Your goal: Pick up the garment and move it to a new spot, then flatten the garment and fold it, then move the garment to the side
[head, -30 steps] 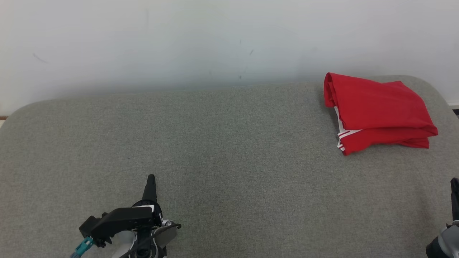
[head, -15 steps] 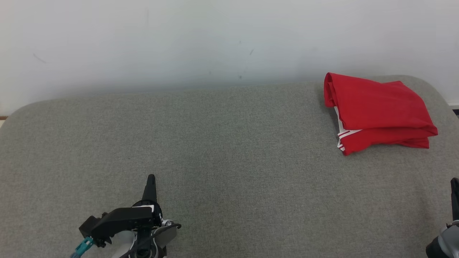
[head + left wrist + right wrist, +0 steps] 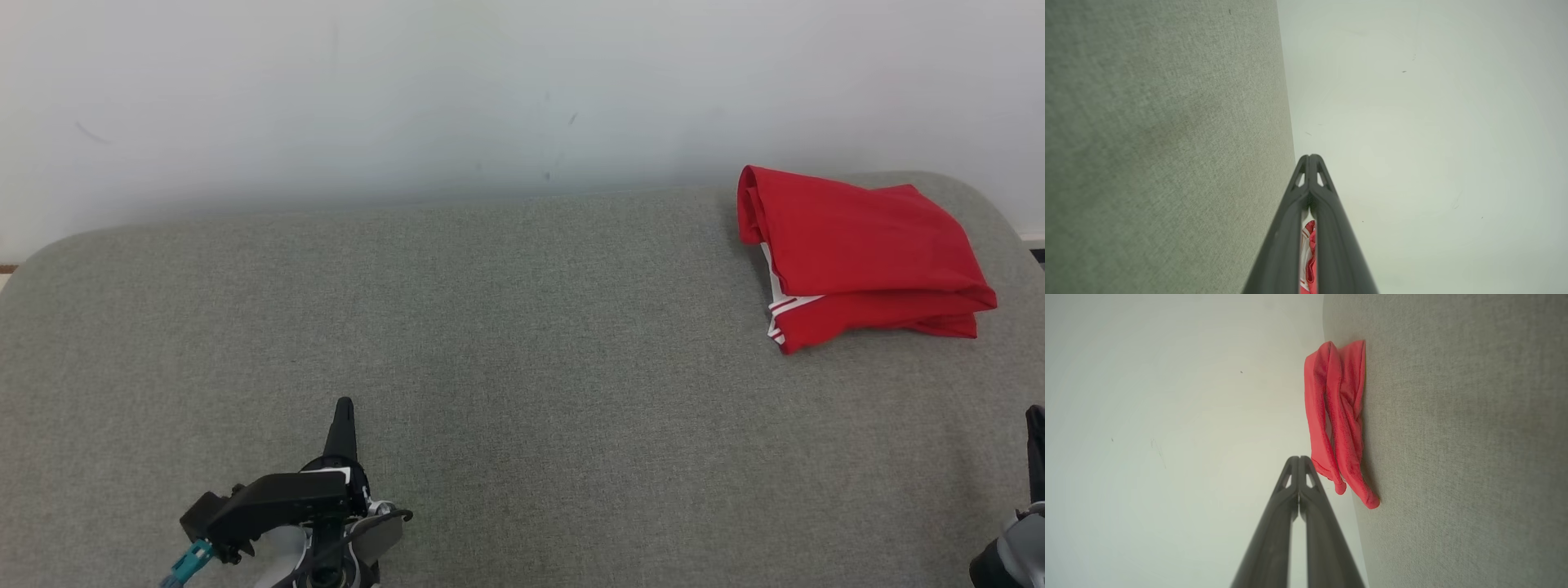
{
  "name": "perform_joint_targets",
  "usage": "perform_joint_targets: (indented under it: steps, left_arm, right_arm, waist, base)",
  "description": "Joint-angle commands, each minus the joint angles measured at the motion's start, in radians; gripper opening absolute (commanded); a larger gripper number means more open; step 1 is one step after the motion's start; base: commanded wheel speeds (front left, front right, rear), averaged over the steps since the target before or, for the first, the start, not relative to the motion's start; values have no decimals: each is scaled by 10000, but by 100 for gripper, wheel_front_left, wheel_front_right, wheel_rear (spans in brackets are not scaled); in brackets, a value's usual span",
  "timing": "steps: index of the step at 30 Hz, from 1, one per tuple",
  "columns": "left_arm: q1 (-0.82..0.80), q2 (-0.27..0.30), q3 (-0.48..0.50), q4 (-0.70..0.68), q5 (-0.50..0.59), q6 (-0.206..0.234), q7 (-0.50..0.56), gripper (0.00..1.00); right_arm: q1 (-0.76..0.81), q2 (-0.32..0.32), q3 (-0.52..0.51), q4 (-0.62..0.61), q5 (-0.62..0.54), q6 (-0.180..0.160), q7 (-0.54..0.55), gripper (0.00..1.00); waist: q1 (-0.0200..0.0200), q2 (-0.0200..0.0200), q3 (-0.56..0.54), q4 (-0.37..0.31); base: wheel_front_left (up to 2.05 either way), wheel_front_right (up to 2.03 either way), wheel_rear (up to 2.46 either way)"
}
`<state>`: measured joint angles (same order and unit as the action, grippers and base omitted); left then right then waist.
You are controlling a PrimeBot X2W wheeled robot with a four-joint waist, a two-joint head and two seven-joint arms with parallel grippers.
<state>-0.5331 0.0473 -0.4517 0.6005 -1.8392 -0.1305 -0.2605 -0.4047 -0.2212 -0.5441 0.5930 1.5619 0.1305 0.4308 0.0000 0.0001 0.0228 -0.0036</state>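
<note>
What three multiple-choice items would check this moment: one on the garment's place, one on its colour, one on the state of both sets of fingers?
1. Where does the garment lie on the grey surface, in the head view?
A. Far right corner
B. Centre
C. Near left edge
2. What colour is it?
A. Blue with yellow trim
B. Red with white trim
C. All black
3. How do the left fingers and right fingers stand?
A. Both shut, holding nothing
B. Both wide open
C. Left shut on the garment
Key: 1 A, it sits folded at the upper right; 2 B, white stripes show at its edge; 3 A, each pair's tips meet, and the garment lies apart from both.
</note>
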Motion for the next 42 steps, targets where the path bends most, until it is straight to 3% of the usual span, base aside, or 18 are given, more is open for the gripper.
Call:
perform_joint_targets:
  steps: [1,42]
  left_arm:
    - [-33,55,-2,21,-57,-30,-22,0]
    - [-31,55,0,19,-57,-31,-22,0]
  right_arm:
    - [-59,-39,2,4,75,4,2,0]
    - [-57,-40,8,3,70,4,-2,0]
  waist:
    - [0,-1,0,0]
    - [0,-1,0,0]
  base:
    - [0,0,0]
    - [0,0,0]
